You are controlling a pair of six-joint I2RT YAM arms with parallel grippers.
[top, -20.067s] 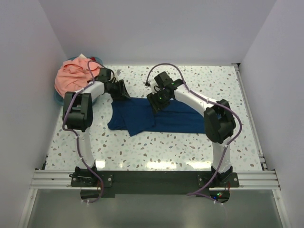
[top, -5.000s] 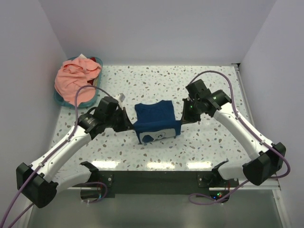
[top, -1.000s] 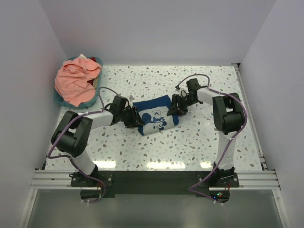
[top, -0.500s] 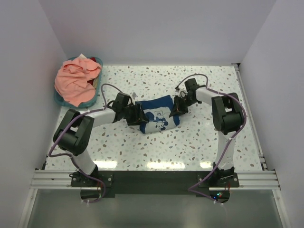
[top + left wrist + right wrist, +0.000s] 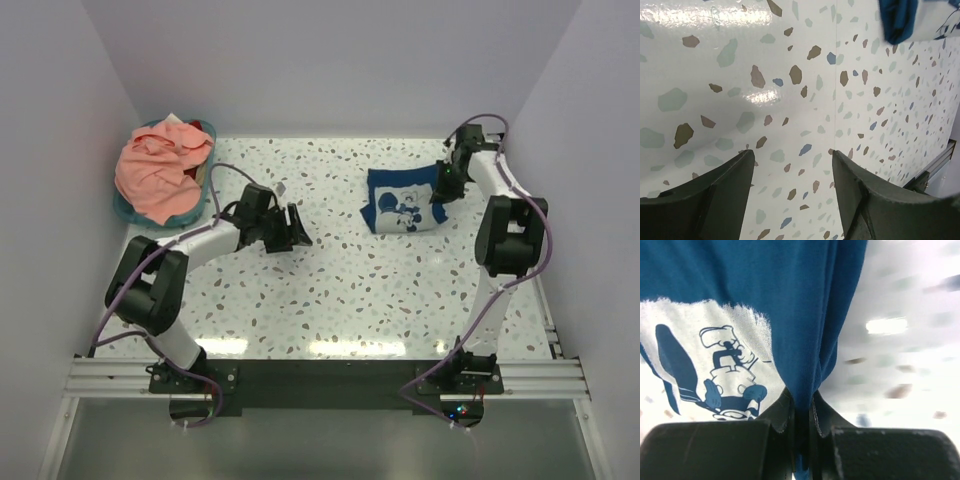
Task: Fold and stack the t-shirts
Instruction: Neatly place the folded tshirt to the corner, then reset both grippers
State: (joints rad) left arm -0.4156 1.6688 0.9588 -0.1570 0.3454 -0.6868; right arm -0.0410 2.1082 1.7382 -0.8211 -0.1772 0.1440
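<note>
1. Navy t-shirt [image 5: 400,203]: it lies folded into a compact rectangle on the far right part of the table [image 5: 340,300]. Its white print [image 5: 408,214] faces up.

2. Right gripper [image 5: 446,183]: it is positioned at the right edge of the navy t-shirt. In the right wrist view the jaws are pressed together on a fold of navy cloth. The cloth runs up from between the fingers [image 5: 715,450], with the print to the left of the pinched fold.

3. Left gripper [image 5: 292,230]: it is positioned left of the table centre, well apart from the navy t-shirt. The jaws are spread wide and hold nothing. The left wrist view shows bare speckled surface between them.

4. Salmon-pink t-shirt [image 5: 155,170]: it is heaped, crumpled and unfolded, in the teal basket [image 5: 124,212] at the far left corner.
</note>
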